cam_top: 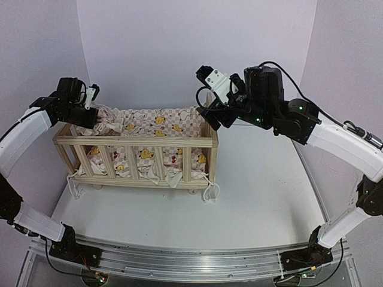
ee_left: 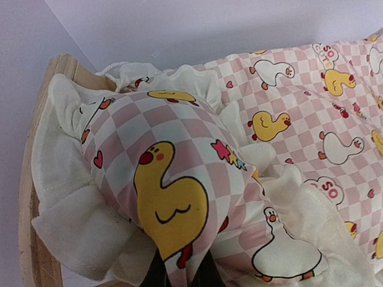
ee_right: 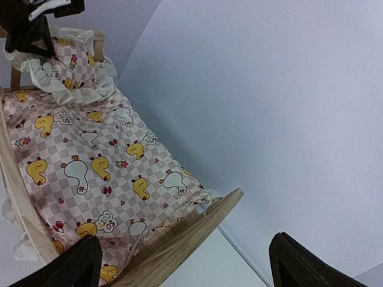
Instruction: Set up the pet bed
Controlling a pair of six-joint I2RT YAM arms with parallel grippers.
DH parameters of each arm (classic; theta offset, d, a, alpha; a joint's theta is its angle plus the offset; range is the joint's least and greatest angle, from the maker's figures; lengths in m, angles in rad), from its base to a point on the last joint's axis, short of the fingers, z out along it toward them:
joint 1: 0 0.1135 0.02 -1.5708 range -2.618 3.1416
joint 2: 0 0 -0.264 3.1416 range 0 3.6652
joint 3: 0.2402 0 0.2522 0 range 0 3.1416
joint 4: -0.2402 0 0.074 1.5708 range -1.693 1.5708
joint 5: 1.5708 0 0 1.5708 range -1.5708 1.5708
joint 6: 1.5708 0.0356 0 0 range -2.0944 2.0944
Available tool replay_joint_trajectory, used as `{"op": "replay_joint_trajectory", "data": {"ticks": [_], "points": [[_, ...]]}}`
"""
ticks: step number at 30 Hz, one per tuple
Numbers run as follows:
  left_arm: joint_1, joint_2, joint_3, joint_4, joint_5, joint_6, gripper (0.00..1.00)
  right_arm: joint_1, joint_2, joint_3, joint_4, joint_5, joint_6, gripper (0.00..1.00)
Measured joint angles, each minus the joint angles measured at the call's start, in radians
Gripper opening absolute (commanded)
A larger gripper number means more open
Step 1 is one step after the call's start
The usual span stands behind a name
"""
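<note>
The pet bed (cam_top: 137, 142) is a light-wood slatted frame standing left of the table's middle. A pink-checkered duck cushion (cam_top: 161, 124) lies inside it. My left gripper (cam_top: 91, 118) is at the bed's left end, shut on the small matching pillow (ee_left: 161, 179), which rests on the cushion (ee_left: 323, 119) against the end rail (ee_left: 36, 197). My right gripper (cam_top: 213, 117) hovers over the bed's right end, open wide and empty. In the right wrist view its fingers (ee_right: 78, 266) straddle the end rail (ee_right: 191, 230) from above, with the cushion (ee_right: 102, 161) and the pillow (ee_right: 72, 78) beyond.
White ties (cam_top: 210, 192) hang from the cushion through the slats at the bed's front corners. The white tabletop (cam_top: 263, 191) stretches right of and in front of the bed. Pale walls close in the back and both sides.
</note>
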State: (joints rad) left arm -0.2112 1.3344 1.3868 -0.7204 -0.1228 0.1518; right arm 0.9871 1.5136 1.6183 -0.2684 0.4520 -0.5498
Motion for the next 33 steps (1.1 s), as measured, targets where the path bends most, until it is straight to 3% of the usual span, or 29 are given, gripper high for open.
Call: {"op": "replay_joint_trajectory", "data": {"ticks": [2, 7, 16, 18, 22, 24, 28, 33], "points": [[0.005, -0.006, -0.028, 0.025, -0.012, 0.031, 0.00, 0.000, -0.008, -0.001, 0.004, -0.008, 0.007, 0.98], [0.009, -0.001, -0.061, 0.058, -0.029, 0.118, 0.55, 0.000, -0.016, -0.005, 0.019, -0.030, 0.025, 0.98], [0.009, 0.003, -0.009, 0.081, -0.087, 0.273, 0.75, 0.000, -0.040, -0.046, 0.021, -0.090, 0.066, 0.98], [0.009, -0.002, 0.021, 0.096, -0.090, 0.306, 0.73, 0.000, -0.045, -0.048, 0.021, -0.106, 0.074, 0.98], [0.009, -0.033, 0.064, 0.115, -0.071, 0.362, 0.54, 0.000, -0.048, -0.048, 0.023, -0.129, 0.087, 0.98], [0.009, -0.054, 0.068, 0.122, -0.051, 0.383, 0.50, 0.000, -0.048, -0.048, 0.022, -0.137, 0.092, 0.98], [0.009, -0.064, 0.054, 0.120, -0.008, 0.401, 0.46, 0.000, -0.048, -0.048, 0.023, -0.140, 0.104, 0.98], [0.009, -0.032, -0.001, 0.091, 0.069, 0.379, 0.49, -0.004, -0.048, -0.048, 0.020, -0.034, 0.134, 0.98]]}}
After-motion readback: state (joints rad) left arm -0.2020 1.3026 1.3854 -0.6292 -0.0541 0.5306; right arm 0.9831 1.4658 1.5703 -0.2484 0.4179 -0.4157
